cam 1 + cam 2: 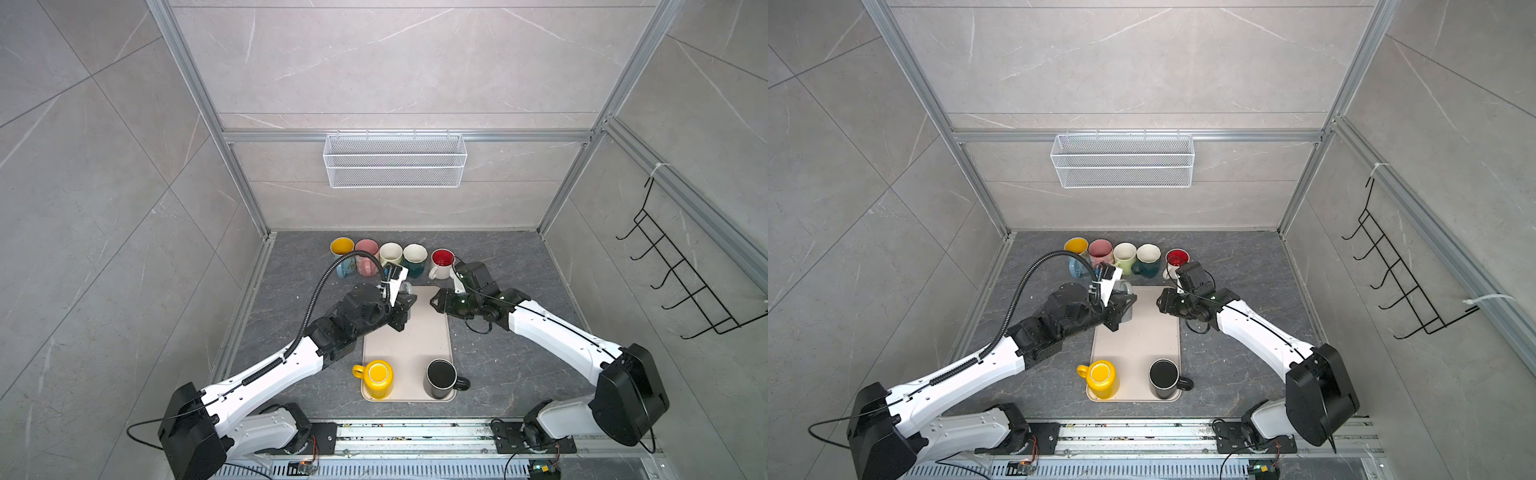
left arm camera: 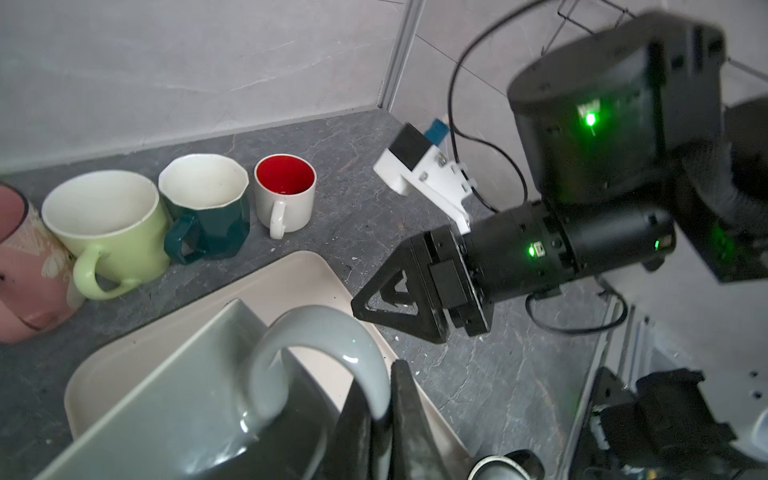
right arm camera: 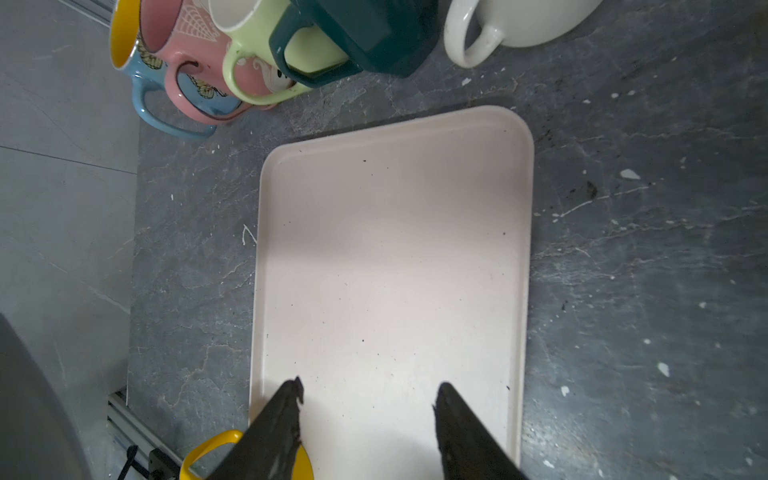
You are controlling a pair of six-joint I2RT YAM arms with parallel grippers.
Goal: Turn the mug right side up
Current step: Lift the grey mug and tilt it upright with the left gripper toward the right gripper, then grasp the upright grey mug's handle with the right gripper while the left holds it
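A grey mug hangs over the far left corner of the beige tray, and only a sliver of this mug shows past the arm in a top view. My left gripper is shut on its curved handle. From above, the left gripper covers most of the mug. The mug's body looks tilted; its mouth is hidden. My right gripper is open and holds nothing. It hovers over the tray's far right part, facing the left one.
A yellow mug and a black mug stand on the tray's near corners. Several upright mugs line the back: blue-yellow, pink, light green, dark teal, white with red inside. A wire basket hangs on the back wall.
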